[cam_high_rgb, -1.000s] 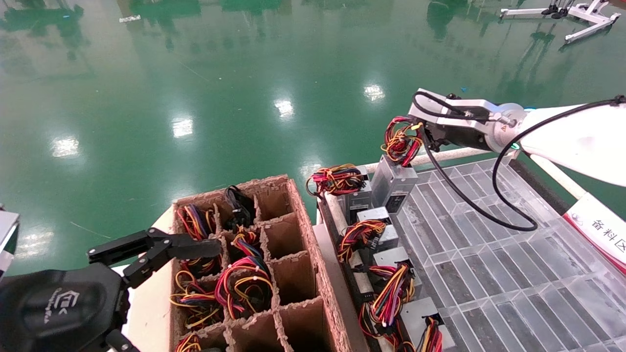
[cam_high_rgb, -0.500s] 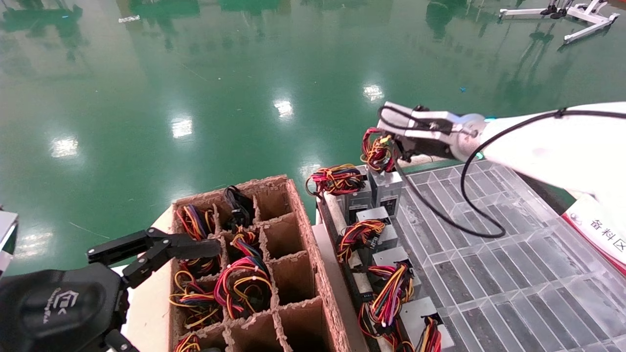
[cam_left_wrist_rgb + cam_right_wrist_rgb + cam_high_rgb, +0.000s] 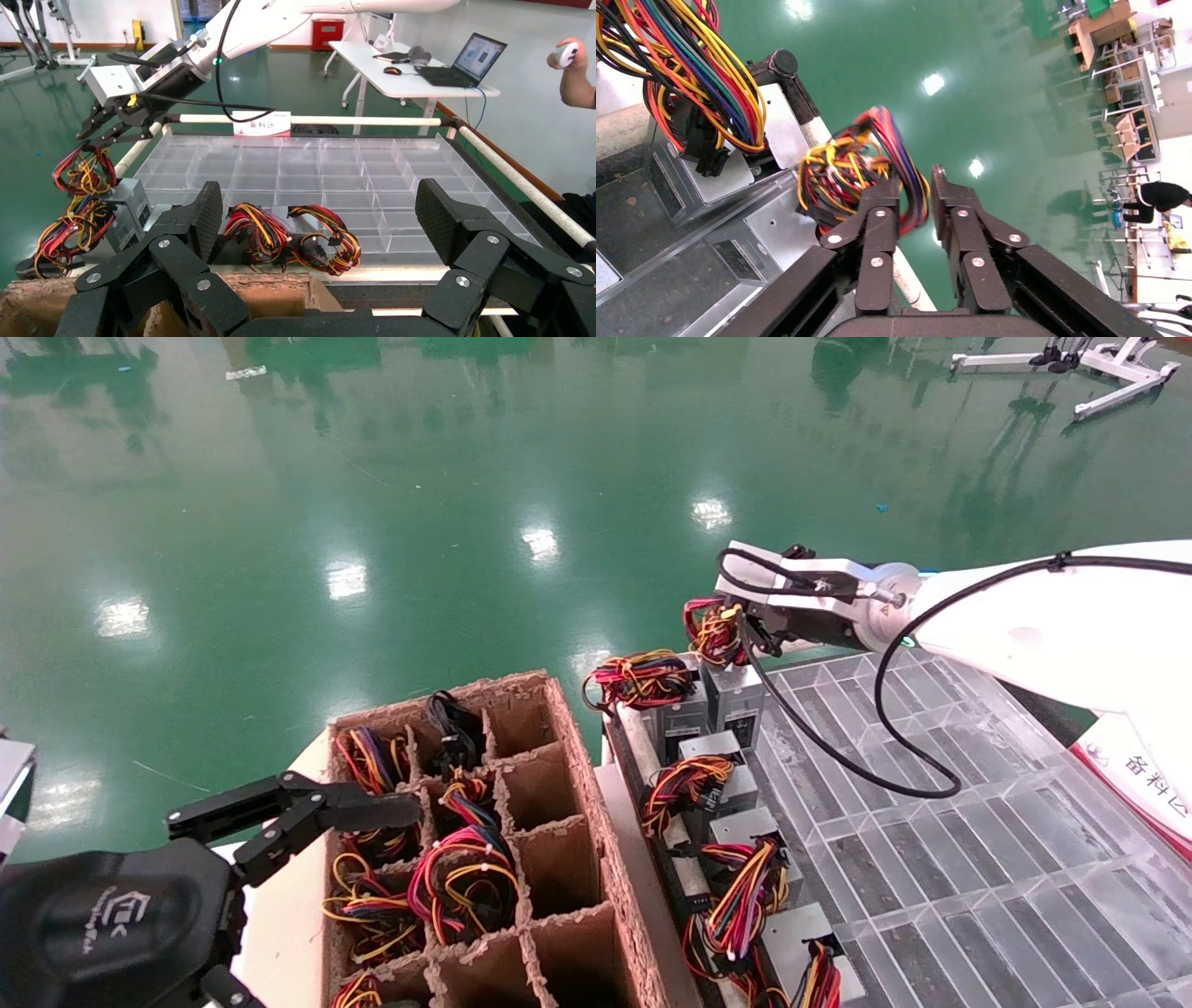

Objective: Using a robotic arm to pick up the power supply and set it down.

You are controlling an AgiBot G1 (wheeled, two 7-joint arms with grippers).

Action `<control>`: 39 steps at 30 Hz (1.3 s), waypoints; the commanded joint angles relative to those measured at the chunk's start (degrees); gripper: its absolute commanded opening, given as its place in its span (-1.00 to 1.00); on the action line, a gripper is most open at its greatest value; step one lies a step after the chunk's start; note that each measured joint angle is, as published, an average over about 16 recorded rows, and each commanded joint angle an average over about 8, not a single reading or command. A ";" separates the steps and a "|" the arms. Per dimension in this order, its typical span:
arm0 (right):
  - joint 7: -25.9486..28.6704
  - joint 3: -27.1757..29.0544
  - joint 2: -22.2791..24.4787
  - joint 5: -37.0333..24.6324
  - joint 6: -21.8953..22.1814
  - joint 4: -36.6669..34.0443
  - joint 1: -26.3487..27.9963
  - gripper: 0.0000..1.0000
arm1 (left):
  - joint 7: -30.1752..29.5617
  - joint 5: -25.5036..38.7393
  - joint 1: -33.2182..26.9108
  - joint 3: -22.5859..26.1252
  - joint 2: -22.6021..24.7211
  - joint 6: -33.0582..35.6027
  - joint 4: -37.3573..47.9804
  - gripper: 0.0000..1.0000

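Glossy green floor [image 3: 372,505] beyond clear compartment tray [image 3: 931,822]

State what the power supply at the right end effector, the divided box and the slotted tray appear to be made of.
Power supply: likely bare sheet metal, dull grey flat faces; plastic-sheathed wire bundle by the right end effector.
Divided box: probably moulded pulp or cardboard, brown, matte, ragged fibrous edges.
Slotted tray: clear plastic, likely acrylic; see-through, glossy dividers.
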 commanded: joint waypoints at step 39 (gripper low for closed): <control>20.58 13.77 15.11 10.79 -25.58 18.90 -9.06 1.00 | 0.01 -0.04 0.00 0.00 -0.01 -0.01 0.04 1.00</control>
